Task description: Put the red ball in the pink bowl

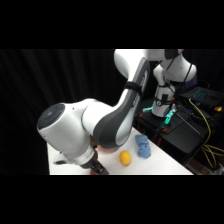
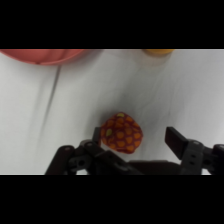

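Beside the small bumpy red-orange ball (image 2: 122, 132), between black jaws (image 2: 136, 137) spread wide around it. One finger (image 2: 97, 136) touching or nearly touching the ball's side, the other finger (image 2: 176, 138) standing clear across a gap of bare white bench (image 2: 190, 90). Nothing gripped yet: ball resting on the bench, not lifted. Judged as the closing stage of a pick, jaws lowered to straddle the ball so a squeeze can trap it.

Well apart from the ball, toward the wrist view's upper edge, the curved rim of the deep reddish-pink bowl (image 2: 42, 55), partly cut off. Near that same edge, a sliver of smooth yellow ball (image 2: 157, 51).

From the side, bulky white robot arm (image 1: 100, 125) bent low over the bench, hiding much of ball and jaws. Beyond the arm, the yellow ball with a small blue toy (image 1: 143, 146) just beside it, both left alone. Likely next: closing, then carrying toward the bowl.
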### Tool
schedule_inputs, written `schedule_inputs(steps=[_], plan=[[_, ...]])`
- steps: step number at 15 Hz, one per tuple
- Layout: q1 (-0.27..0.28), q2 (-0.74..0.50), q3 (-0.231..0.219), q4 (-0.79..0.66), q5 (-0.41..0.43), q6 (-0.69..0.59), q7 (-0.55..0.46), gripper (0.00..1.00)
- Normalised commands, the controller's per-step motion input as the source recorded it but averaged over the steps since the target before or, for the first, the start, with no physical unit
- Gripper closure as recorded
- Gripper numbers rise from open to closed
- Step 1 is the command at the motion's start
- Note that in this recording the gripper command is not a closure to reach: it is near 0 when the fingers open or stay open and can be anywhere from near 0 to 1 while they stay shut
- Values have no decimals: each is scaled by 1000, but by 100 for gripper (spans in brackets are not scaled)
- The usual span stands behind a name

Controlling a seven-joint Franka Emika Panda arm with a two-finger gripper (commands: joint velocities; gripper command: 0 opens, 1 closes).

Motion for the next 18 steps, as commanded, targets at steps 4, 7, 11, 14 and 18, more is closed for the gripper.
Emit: schedule_inputs(steps=[4,7,11,14,18], plan=[[-41,403,26,557,-34,-242,-221,0],[-49,333,30,502,-15,-265,-214,0],[-16,213,15,495,-31,-306,-177,100],[28,122,-25,451,-69,-311,-113,100],[44,-89,-53,192,-97,-230,-59,38]])
